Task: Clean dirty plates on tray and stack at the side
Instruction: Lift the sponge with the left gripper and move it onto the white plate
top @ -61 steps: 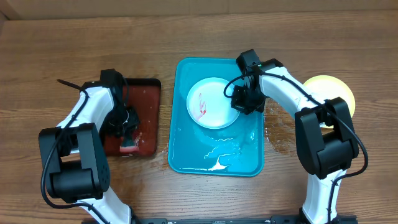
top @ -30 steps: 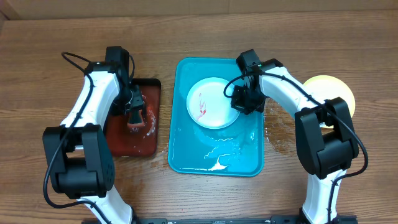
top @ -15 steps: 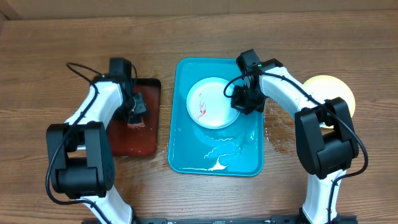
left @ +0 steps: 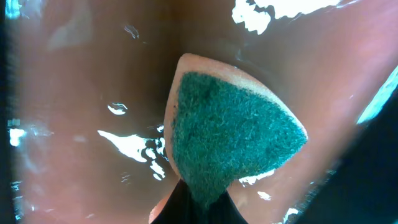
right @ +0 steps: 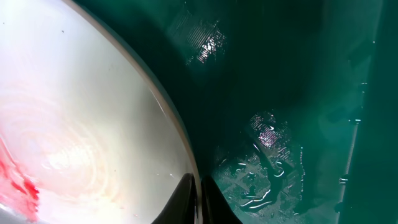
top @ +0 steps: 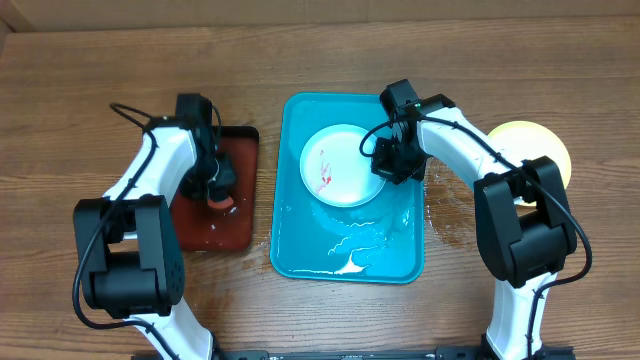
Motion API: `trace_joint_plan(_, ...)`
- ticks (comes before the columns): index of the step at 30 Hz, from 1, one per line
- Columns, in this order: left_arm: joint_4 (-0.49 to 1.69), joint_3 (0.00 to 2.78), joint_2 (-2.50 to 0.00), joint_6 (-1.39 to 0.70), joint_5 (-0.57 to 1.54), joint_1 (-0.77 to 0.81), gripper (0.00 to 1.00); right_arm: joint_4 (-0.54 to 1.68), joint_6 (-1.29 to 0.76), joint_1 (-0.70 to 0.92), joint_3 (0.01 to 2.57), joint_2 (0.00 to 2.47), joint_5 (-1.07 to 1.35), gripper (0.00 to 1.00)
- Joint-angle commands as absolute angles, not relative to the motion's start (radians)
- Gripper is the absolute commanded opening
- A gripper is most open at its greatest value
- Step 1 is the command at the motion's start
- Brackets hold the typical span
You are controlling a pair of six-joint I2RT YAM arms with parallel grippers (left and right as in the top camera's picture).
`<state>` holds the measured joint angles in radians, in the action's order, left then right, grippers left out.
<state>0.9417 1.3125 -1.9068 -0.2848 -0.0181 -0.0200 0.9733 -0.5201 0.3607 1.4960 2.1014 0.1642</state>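
Note:
A pale aqua-white plate (top: 340, 165) with a red smear lies at the back of the turquoise tray (top: 300, 240). My right gripper (top: 385, 165) is shut on the plate's right rim. In the right wrist view the fingers (right: 200, 193) pinch the rim of the plate (right: 81, 124) over the wet tray (right: 298, 93). My left gripper (top: 215, 188) is shut on a sponge (left: 230, 137), green scouring side up, over the dark red tray. A yellow-green plate (top: 545, 145) lies at the far right, partly hidden by the right arm.
The smaller dark red tray (top: 215, 235) sits left of the turquoise tray and is wet. Water pools in the front of the turquoise tray (top: 350, 245) and on the table beside it (top: 440, 220).
My left gripper carried the sponge from the front of the dark red tray toward its back, then settled slightly lower. The right arm and plate have not moved.

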Motion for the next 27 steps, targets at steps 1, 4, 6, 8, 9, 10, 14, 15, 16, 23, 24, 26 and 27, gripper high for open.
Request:
trace_joint_plan(1,0.969,1.405,-1.909,-0.284,-0.035,-0.018,0.04,0.986,-0.52,0.376,1.475,2.119,0.135,0.04)
trace_joint_plan(4,1.007,1.44,-1.909,-0.284,-0.062,-0.018,0.04,0.987,-0.52,0.376,1.475,2.119,0.135,0.04)
trace_joint_plan(6,1.059,1.49,-1.909,-0.284,-0.057,-0.016,0.04,0.991,-0.52,0.376,1.475,2.119,0.135,0.04)
trace_joint_plan(8,1.129,1.575,-1.909,-0.284,-0.051,0.001,0.04,0.99,-0.52,0.376,1.475,2.119,0.135,0.04)
trace_joint_plan(9,1.167,1.633,-1.909,-0.284,-0.048,0.019,0.04,0.989,-0.52,0.376,1.475,2.119,0.135,0.04)
trace_joint_plan(10,1.189,1.675,-1.909,-0.284,-0.039,0.036,0.04,0.986,-0.52,0.376,1.475,2.119,0.135,0.04)
trace_joint_plan(14,1.184,1.776,-1.909,-0.285,0.077,0.143,0.04,0.971,-0.52,0.376,1.475,2.119,0.135,0.04)
trace_joint_plan(15,1.158,1.774,-1.909,-0.292,0.104,0.175,0.04,0.967,-0.521,0.376,1.475,2.119,0.136,0.04)
trace_joint_plan(16,1.133,1.768,-1.91,-0.314,0.105,0.205,0.04,0.966,-0.521,0.376,1.475,2.119,0.135,0.04)
trace_joint_plan(23,0.963,1.71,-2.016,-0.479,0.134,0.388,0.04,0.947,-0.521,0.376,1.475,2.119,0.133,0.04)
trace_joint_plan(24,0.943,1.71,-2.051,-0.487,0.154,0.407,0.04,0.942,-0.521,0.376,1.475,2.119,0.133,0.04)
trace_joint_plan(26,0.916,1.71,-2.106,-0.503,0.18,0.427,0.04,0.937,-0.521,0.376,1.475,2.119,0.133,0.04)
trace_joint_plan(27,0.899,1.71,-2.156,-0.524,0.213,0.434,0.04,0.936,-0.521,0.376,1.475,2.119,0.133,0.04)
